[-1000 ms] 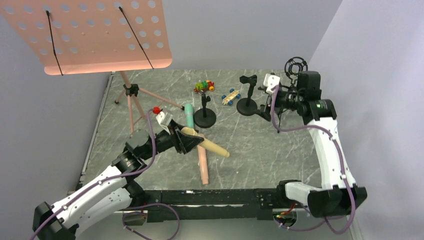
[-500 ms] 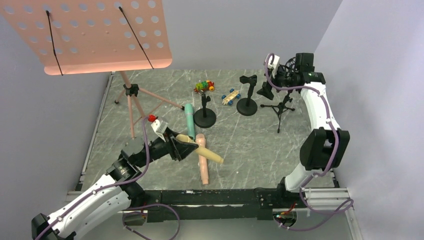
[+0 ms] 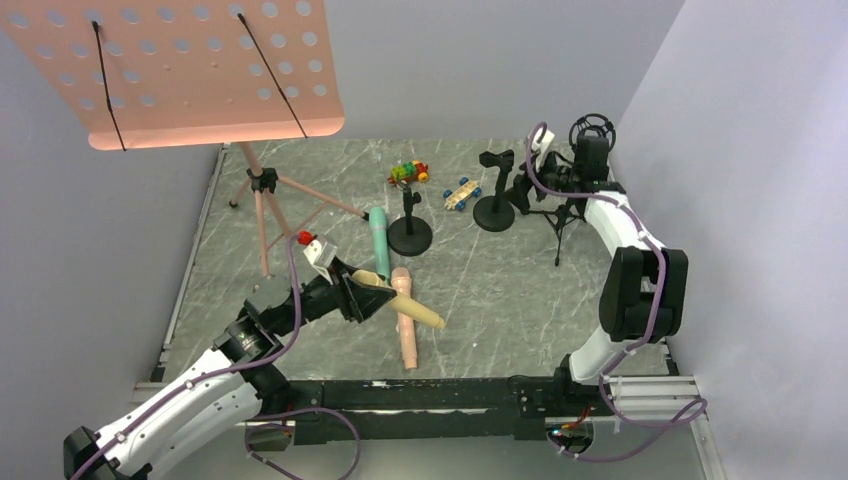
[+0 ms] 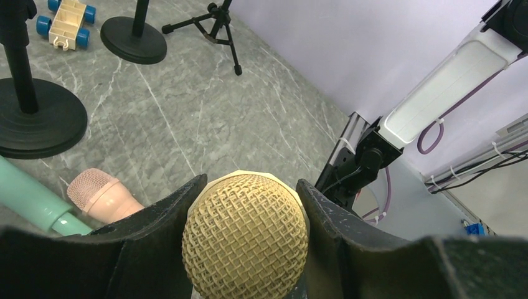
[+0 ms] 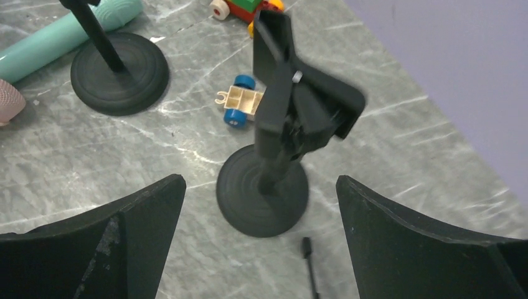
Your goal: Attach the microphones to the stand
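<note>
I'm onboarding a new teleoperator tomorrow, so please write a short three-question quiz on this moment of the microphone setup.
1. True or false: the left hand is shut on the pale yellow microphone.
2. The right hand is: A open, facing the clip stand; B shut on a microphone; C shut on nothing.
3. How many microphones lie unheld on the table?
Key: 1 true. 2 A. 3 two, the peach-pink microphone and the mint-green microphone.

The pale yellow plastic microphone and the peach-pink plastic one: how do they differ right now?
The pale yellow plastic microphone is clamped at its mesh head in the left gripper; the peach-pink plastic microphone lies loose on the table. The yellow one slants across the pink one's handle. Both are off the stands.
</note>
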Tool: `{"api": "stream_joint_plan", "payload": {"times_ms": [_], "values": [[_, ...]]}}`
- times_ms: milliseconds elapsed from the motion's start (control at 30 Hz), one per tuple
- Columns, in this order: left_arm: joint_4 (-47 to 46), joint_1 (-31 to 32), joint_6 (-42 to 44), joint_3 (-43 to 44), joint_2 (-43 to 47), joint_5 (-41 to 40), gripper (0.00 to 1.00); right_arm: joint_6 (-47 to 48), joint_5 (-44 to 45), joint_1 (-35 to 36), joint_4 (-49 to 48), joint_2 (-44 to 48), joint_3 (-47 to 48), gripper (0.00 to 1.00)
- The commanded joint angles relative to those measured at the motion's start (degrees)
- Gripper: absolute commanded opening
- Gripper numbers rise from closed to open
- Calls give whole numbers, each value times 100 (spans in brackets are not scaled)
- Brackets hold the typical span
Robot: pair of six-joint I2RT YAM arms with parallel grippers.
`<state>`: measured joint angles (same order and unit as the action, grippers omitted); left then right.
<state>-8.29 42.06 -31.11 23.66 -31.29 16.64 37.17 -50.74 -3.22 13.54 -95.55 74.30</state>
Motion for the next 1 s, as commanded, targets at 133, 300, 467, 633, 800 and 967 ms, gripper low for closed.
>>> {"api": "stream_joint_plan", "payload": {"times_ms": [133,300,467,633,800,967], "values": [[-210,-22,-83,110,-86,30,0,-1615,165,21,-3202,177,-1275,92],[-209,-18,-138,173,-164,19,0,-2184,159,44,-4720,-58,-1813,88],[-114,-22,-128,246,-185,-36,0,-3018,-246,50,-5983,-428,-1940,78],[-27,-20,-98,297,-165,-95,0,-3230,-320,147,-6078,-717,-1704,64],[1,-21,-120,255,-83,-132,0,-2973,-301,208,-5768,-773,-1654,47],[89,-23,-123,229,4,-152,0,-2881,-345,208,-5866,-646,-1857,21]]}}
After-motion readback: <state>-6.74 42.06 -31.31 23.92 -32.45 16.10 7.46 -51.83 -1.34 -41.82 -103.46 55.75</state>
